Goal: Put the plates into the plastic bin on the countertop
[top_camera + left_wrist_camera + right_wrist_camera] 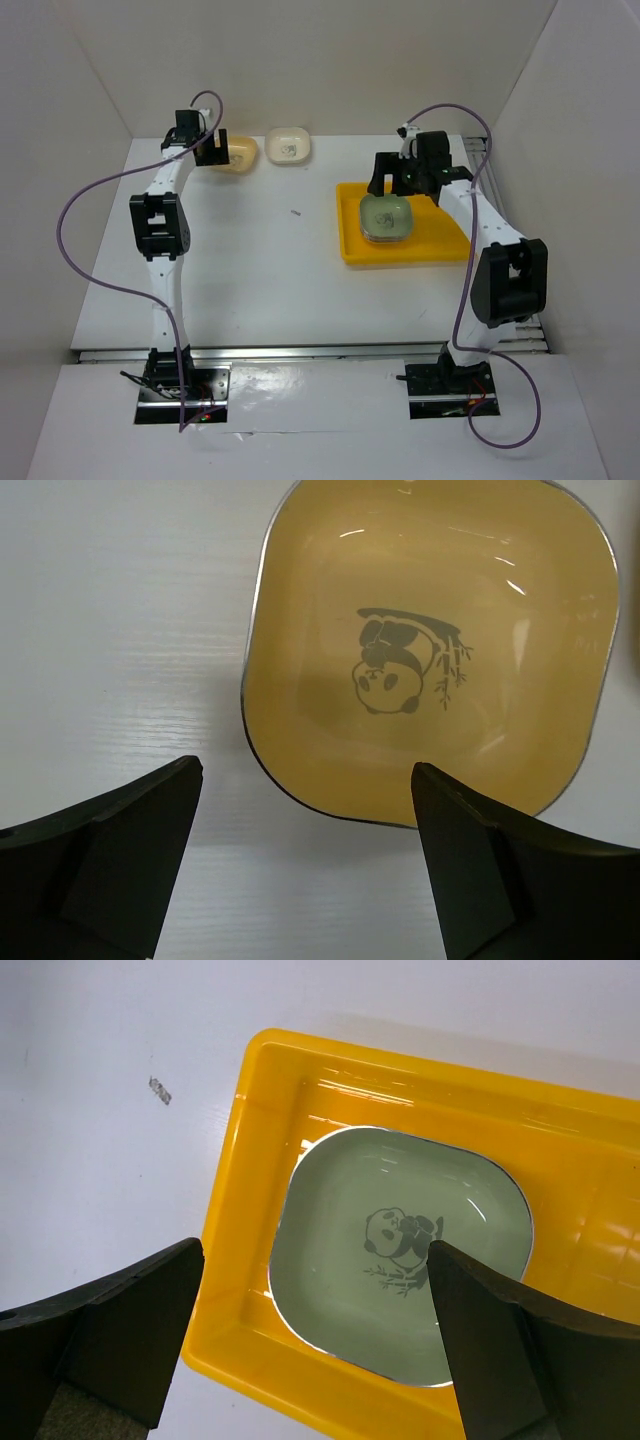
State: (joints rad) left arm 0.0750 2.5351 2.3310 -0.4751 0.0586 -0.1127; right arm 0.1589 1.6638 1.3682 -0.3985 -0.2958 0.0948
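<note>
A yellow plate (238, 154) lies on the white countertop (260, 270) at the far left, with a cream plate (288, 146) beside it. My left gripper (207, 150) hovers open at the yellow plate's near edge. In the left wrist view the yellow plate (430, 650) shows a panda mark, and the open gripper (306, 850) holds nothing. The yellow-orange plastic bin (350, 240) sits at the right and holds a green plate (386, 218) on top of a stack. My right gripper (405, 180) is open above the bin. The right wrist view shows the green plate (400, 1250) in the bin (260, 1340) under the open gripper (315, 1330).
White walls stand around the countertop on the left, far and right sides. A small dark speck (297, 212) lies on the table left of the bin. Purple cables loop from both arms.
</note>
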